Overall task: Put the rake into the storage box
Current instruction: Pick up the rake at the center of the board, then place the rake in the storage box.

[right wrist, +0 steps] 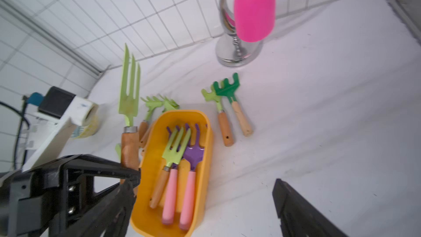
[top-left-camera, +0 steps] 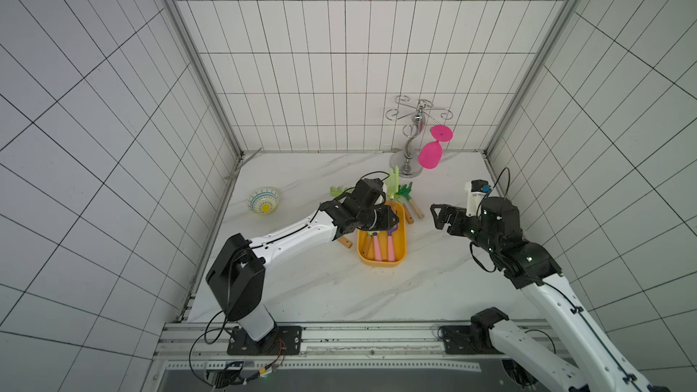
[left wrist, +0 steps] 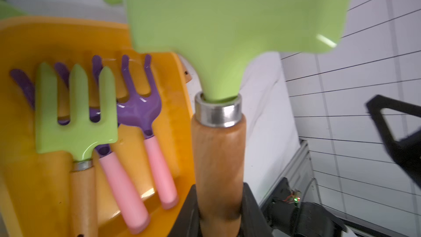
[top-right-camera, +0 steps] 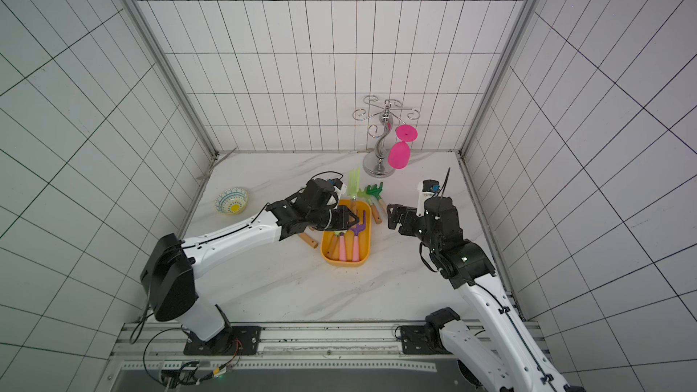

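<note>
Three tools lie in storage box, mid-worktop. Left tool clamped on wooden handle of light-green rake, head up, by box's far end. Right tool jaws apart, empty, toward right edge. Loose rakes beyond box.

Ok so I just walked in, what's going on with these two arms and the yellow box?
The left gripper is shut on the wooden handle of a green fork, holding it upright just beside the box. The box holds another fork and two purple rakes. The right gripper hangs open and empty nearby. Several green rakes lie on the table, outside the box.
</note>
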Robot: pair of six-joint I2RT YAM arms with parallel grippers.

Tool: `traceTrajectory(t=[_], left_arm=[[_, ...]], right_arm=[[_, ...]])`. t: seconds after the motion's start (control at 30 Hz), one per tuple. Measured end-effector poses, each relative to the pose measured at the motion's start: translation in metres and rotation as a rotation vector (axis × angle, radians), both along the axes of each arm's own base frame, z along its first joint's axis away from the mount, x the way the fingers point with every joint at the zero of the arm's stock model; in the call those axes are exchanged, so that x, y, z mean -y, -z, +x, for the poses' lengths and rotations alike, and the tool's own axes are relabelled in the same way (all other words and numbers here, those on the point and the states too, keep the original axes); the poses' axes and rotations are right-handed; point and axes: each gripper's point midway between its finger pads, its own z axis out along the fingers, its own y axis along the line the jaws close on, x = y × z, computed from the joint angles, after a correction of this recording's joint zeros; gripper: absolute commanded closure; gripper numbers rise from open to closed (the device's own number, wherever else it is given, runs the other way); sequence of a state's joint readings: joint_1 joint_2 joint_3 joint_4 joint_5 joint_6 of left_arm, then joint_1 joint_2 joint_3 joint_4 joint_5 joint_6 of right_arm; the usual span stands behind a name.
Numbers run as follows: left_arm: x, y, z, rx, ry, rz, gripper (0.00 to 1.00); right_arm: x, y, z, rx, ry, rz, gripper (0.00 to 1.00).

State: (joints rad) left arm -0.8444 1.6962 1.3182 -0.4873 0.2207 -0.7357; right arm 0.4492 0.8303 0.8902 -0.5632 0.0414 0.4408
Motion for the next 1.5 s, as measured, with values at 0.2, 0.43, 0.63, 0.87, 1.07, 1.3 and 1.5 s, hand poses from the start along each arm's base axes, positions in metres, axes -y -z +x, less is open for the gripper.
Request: traceTrajectory(t=[0.2, 0.43, 0.63, 0.87, 1.07, 1.3, 1.5], left_arm=[[-0.016, 0.08, -0.014, -0.127, -0.04, 0.338, 1.0], [-0.026, 0.101, -0.017, -0.178, -0.081, 0.482, 1.0], [-0.029, 0.109, -0.021, -0.224, -0.11, 0.527, 0.95], [-0.022, 0.117, -0.021, -0.259, -0.108, 0.567, 0.93], [-0.013, 0.118, -0.024, -0.27, -0.091, 0.578, 0.91], [-0.008, 0.118, -0.026, -0.279, -0.083, 0.571, 0.5], [-0.002, 0.115, -0.03, -0.276, -0.072, 0.562, 0.39]], right_arm=[[0.025, 0.038, -0.003, -0.13, 0.104, -0.108, 0.03], [0.031, 0.061, -0.012, -0.201, 0.124, -0.133, 0.03], [0.03, 0.076, -0.014, -0.249, 0.121, -0.146, 0.03], [0.029, 0.09, -0.016, -0.3, 0.12, -0.148, 0.04], [0.028, 0.102, -0.019, -0.337, 0.117, -0.151, 0.04], [0.026, 0.109, -0.021, -0.361, 0.109, -0.152, 0.03], [0.025, 0.113, -0.021, -0.372, 0.102, -0.159, 0.03]])
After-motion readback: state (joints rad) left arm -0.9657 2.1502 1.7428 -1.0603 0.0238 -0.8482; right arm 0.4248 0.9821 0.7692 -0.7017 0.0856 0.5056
